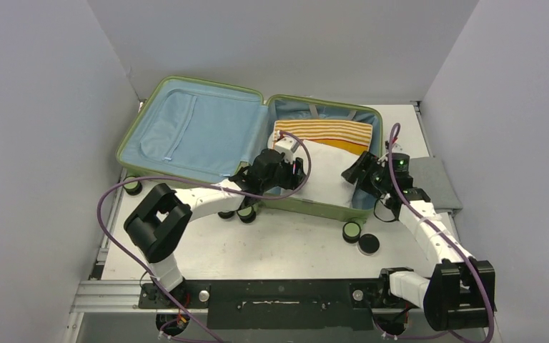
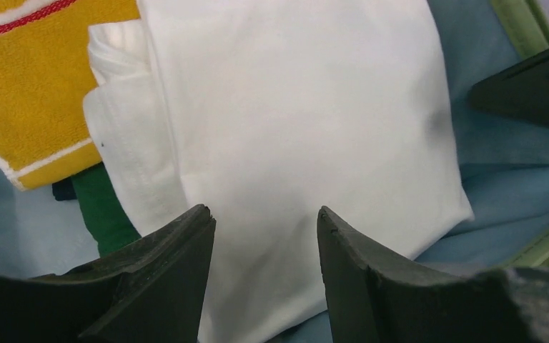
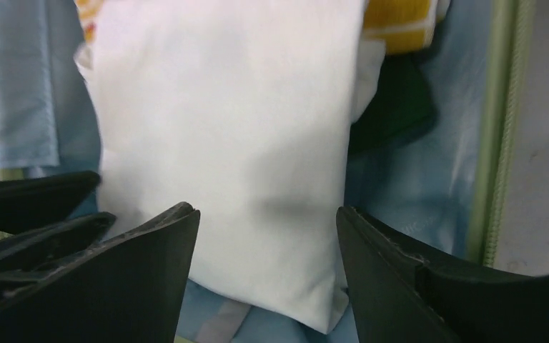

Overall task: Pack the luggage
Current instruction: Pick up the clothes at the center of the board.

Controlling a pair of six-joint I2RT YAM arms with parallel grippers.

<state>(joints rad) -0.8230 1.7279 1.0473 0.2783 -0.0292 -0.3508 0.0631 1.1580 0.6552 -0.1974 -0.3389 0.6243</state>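
Top view: we see the luggage point(image 1: 186, 136) lying open at the table's 12 o'clock, lid toward 9, tub toward 3. In the tub a white garment point(image 1: 325, 175) lies partly over a yellow striped towel point(image 1: 325, 133), its long axis running 12 to 6. The left gripper point(image 1: 286, 170) is at its 9 o'clock edge and the right gripper point(image 1: 357, 170) at 3, equally near.

Left wrist: jaws spread, nothing between them. The garment lies beneath, with a green cloth point(image 2: 100, 207) at 8.

Right wrist: jaws likewise spread over the garment's near end.
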